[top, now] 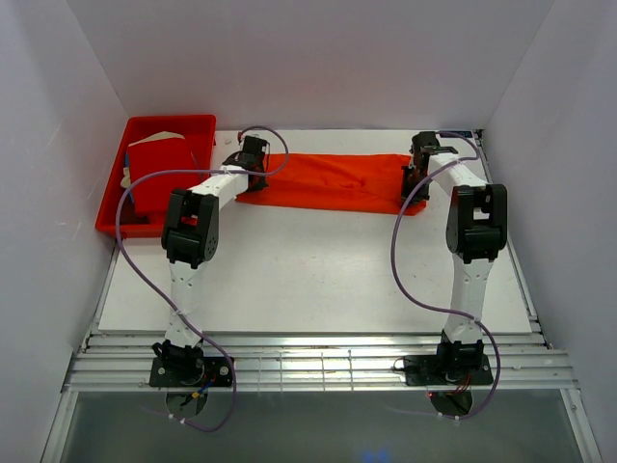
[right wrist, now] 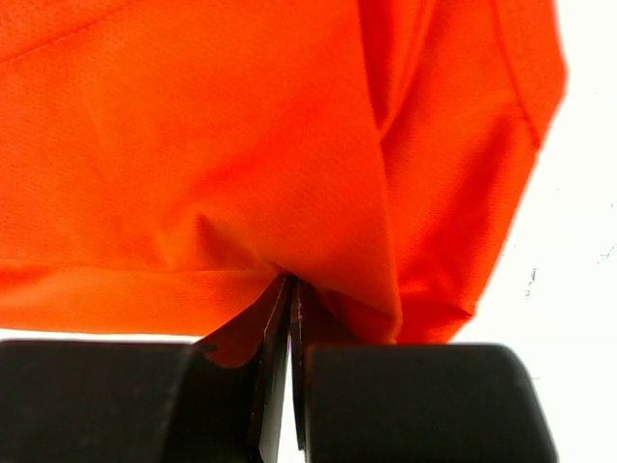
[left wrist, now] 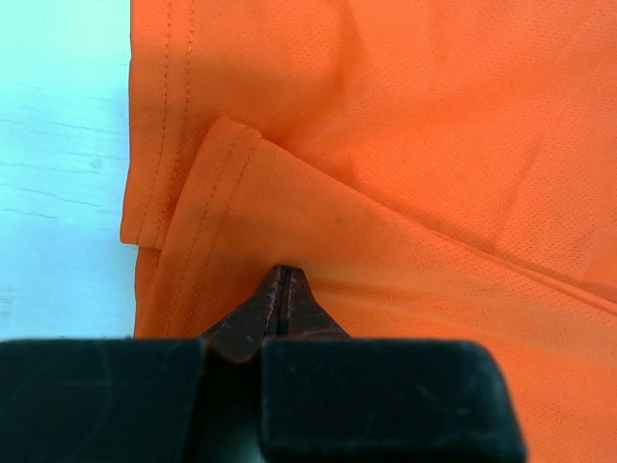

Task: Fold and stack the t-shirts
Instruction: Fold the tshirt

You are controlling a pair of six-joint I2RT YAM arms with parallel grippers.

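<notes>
The orange t-shirt lies as a long, narrow band along the far edge of the worktop, spread flat between the two arms. Its left end is close to the red tray, and its right end is near the far-right corner.

The left tool is clenched on the left end of the orange t-shirt. In the left wrist view its two fingers are pressed together with cloth puckered at the tips, just below a folded, stitched hem. A second stitched edge runs beside it, with bare worktop to its left.

The right tool is clenched on the right end of the same shirt. In the right wrist view its fingers meet with a gathered fold of orange cloth pinched between them, and creases radiate from the pinch. A loose flap hangs to the right of the fingers.

The red tray sits at the far-left corner of the worktop. The deeper red t-shirt lies folded inside it, apart from both tools.
</notes>
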